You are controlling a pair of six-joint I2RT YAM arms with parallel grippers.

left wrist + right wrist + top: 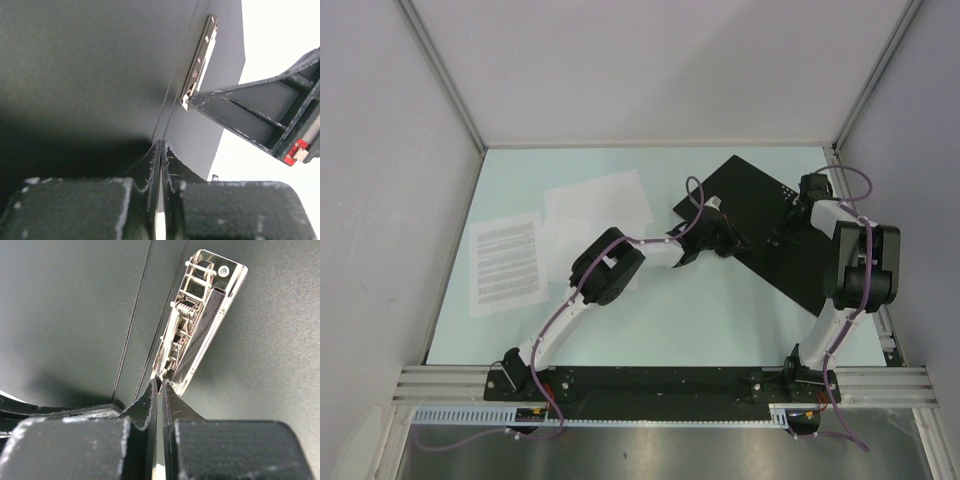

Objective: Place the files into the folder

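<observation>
Folder point(752, 190), a flat rectangle with its matte black interior up, lies under both grippers. Files point(507, 265), thin white sheets, one densely printed, lie well left of the left gripper point(161, 145), whose jaws are pressed together at the folder's crease. The right gripper point(160, 382), jaws pressed together, has its tips at the shiny metal spring clip point(200, 320).

Your top camera hung above and behind the arm bases point(520, 375), looking down and forward over the whole table point(660, 320), far enough off to hold both arms and the folder point(750, 190). Your left wrist camera sat just behind the left pincer point(161, 145), facing along its fingers, very close to the folder's black inside. Your right wrist camera sat likewise behind the right pincer point(160, 382). Both wrist views shared the folder's metal clip point(200, 57), and the left one also caught a finger of the right pincer.
</observation>
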